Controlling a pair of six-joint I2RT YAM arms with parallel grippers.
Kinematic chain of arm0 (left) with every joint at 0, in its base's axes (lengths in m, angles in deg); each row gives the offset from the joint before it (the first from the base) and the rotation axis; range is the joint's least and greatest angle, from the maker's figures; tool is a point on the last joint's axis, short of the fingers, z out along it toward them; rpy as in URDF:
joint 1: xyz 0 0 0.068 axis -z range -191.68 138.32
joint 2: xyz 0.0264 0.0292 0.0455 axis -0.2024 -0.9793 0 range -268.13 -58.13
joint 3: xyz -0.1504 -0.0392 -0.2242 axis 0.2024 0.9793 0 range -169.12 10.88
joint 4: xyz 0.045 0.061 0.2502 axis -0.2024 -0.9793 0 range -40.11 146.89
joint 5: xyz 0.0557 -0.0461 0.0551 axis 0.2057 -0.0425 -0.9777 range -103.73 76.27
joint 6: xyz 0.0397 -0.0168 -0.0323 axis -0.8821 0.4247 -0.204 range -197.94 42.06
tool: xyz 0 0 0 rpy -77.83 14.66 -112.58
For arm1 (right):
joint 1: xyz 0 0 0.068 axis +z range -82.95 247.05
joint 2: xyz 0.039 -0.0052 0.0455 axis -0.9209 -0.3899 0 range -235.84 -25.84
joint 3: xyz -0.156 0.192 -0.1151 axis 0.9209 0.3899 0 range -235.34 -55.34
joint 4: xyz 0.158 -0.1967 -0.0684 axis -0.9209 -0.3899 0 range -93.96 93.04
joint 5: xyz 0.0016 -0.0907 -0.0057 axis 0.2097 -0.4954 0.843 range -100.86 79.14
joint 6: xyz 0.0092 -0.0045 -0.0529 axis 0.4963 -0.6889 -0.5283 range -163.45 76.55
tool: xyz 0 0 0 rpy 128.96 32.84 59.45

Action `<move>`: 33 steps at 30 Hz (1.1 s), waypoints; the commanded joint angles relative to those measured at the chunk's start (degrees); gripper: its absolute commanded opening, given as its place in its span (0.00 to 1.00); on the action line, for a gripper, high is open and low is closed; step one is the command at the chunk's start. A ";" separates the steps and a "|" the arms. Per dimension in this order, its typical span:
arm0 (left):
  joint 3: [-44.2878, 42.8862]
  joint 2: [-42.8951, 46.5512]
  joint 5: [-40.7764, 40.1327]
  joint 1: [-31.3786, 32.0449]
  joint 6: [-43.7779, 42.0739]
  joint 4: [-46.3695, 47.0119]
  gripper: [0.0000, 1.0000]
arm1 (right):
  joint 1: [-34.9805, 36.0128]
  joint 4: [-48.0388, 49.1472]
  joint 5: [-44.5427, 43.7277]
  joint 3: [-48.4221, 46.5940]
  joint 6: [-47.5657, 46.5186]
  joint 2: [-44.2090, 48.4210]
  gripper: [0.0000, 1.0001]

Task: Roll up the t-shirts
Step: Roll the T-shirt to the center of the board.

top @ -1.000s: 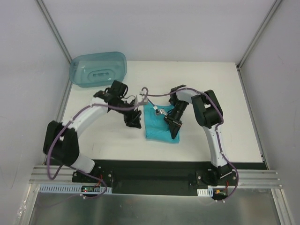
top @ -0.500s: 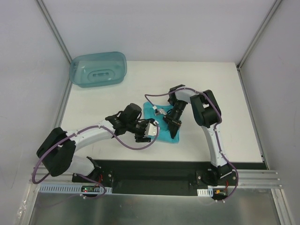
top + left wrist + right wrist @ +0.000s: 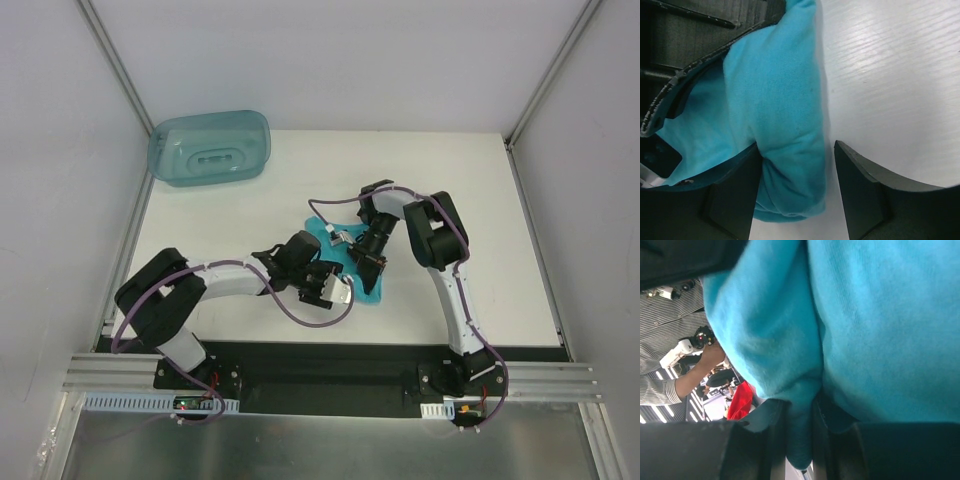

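The teal t-shirt (image 3: 322,240) lies bunched in the middle of the table, mostly covered by both wrists. My left gripper (image 3: 340,292) is at its near edge. In the left wrist view the jaws (image 3: 797,165) are open and straddle a thick rolled end of the t-shirt (image 3: 780,100); the left finger touches the cloth and a gap shows on the right. My right gripper (image 3: 368,268) is on the shirt's right side. In the right wrist view it (image 3: 801,440) is shut on a fold of the t-shirt (image 3: 880,315), which fills the middle and right of the frame.
A translucent blue-green plastic tub (image 3: 210,148) stands at the far left corner of the white table (image 3: 470,200). Grey walls close in the left, right and far sides. The arm bases sit on a black rail at the near edge.
My left arm has swung from the shirt's left side down and round to its near edge, jaws now astride the rolled end. The right arm has barely moved and still holds its fold.
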 commanded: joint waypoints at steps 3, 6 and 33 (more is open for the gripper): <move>-2.27 -6.35 -5.36 1.16 -7.04 -6.65 0.49 | -0.66 -8.88 -0.64 -1.69 -3.67 -1.66 0.05; -7.02 -9.25 -5.45 1.34 -6.69 -11.33 0.18 | -2.15 -8.79 0.94 -1.43 -4.11 -0.26 0.19; -37.18 -24.99 34.10 -10.61 17.31 -43.51 0.00 | -2.25 60.72 -12.95 65.98 -3.59 89.76 0.99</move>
